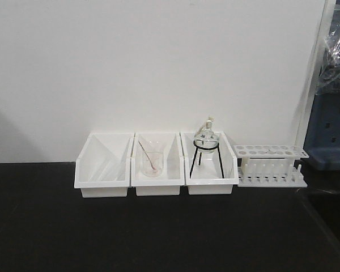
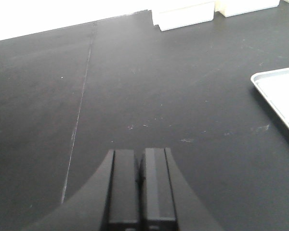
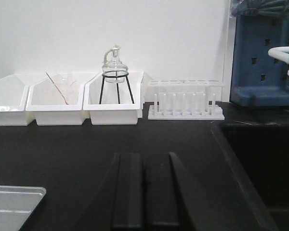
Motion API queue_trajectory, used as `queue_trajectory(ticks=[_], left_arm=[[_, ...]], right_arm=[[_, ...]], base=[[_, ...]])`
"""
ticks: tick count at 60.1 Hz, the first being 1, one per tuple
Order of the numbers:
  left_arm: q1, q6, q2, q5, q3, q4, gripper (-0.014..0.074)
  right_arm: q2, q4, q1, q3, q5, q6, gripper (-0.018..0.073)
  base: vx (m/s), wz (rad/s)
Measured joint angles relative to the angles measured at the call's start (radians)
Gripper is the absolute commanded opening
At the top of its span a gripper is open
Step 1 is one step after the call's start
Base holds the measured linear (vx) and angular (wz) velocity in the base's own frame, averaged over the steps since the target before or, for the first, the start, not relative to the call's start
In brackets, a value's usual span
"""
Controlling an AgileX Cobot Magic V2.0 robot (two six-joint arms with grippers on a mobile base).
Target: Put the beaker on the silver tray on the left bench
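I count 3 white bins point(image 1: 157, 170), 1 beaker w/ rod point(image 1: 152, 160), 1 flask on a wire stand point(image 1: 206, 141), 1 tube rack point(image 1: 270, 164), 1 silver tray point(image 2: 282, 94).

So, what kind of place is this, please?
Most likely a laboratory bench: a white test tube rack, a glass flask on a black wire stand inside a white bin, and a beaker with a rod on a black countertop.
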Motion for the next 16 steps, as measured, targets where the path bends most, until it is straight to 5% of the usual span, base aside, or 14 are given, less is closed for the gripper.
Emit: queue_trajectory(ticks=[16], left_arm=[[0.0,0.0,0.0,0.0,0.0,0.0,0.0001]], right_arm=[[0.0,-0.001,0.0,0.0,0.0,0.0,-0.0011]], base=[[0.0,0.0]])
